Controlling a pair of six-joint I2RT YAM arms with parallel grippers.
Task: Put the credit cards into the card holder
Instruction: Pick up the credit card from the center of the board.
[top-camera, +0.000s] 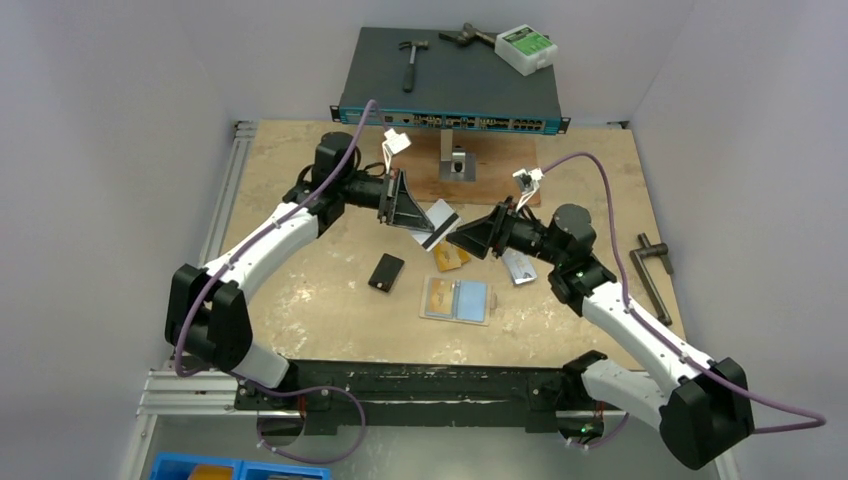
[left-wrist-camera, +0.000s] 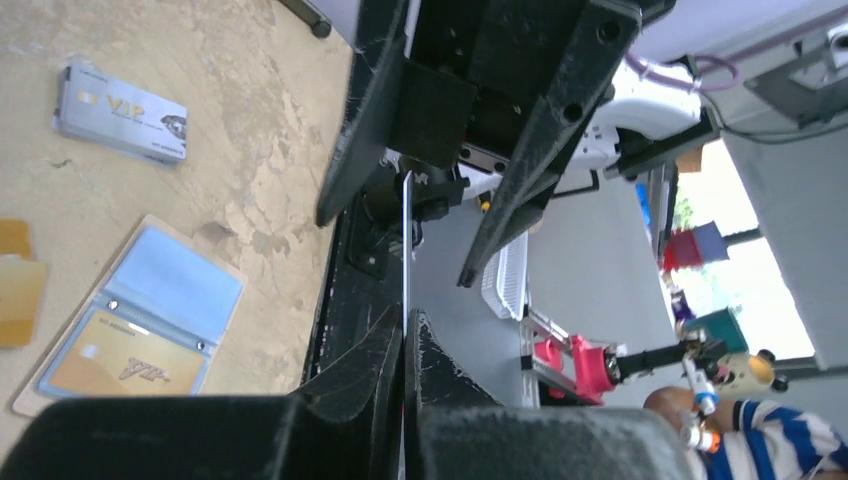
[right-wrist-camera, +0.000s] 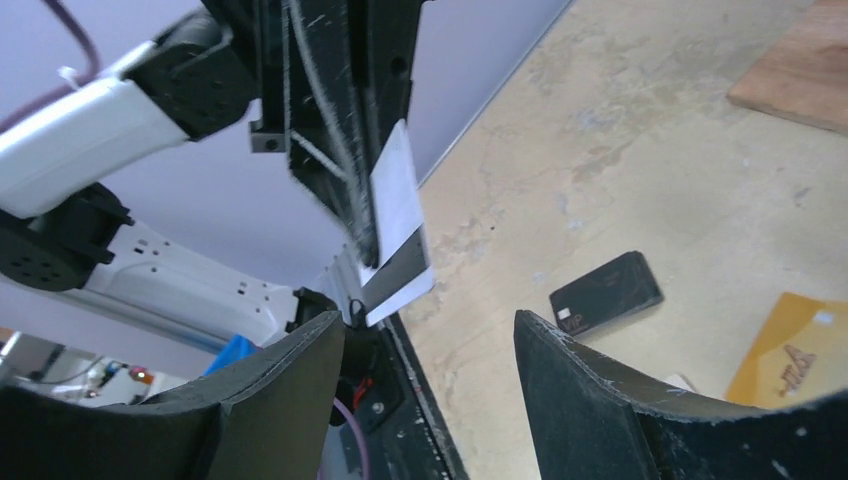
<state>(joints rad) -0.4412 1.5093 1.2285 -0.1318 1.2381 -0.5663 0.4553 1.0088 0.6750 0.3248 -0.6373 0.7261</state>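
My left gripper (top-camera: 418, 218) is shut on a silver-grey card with a black stripe (top-camera: 441, 222) and holds it above the table. In the left wrist view that card (left-wrist-camera: 406, 240) is edge-on between the fingers. My right gripper (top-camera: 458, 240) is open, its jaws facing the held card (right-wrist-camera: 396, 222) and just short of it. The open card holder (top-camera: 456, 300) lies flat near the front and holds an orange-yellow card (left-wrist-camera: 125, 366). A black card (top-camera: 386, 271), a loose orange-yellow card (top-camera: 450, 257) and a silver-grey card (top-camera: 518, 266) lie on the table.
A network switch (top-camera: 450, 90) with a hammer (top-camera: 411, 60) and a white box (top-camera: 525, 48) on it stands at the back. A wooden board (top-camera: 485, 175) lies in front of it. A metal handle (top-camera: 652, 275) lies at the right.
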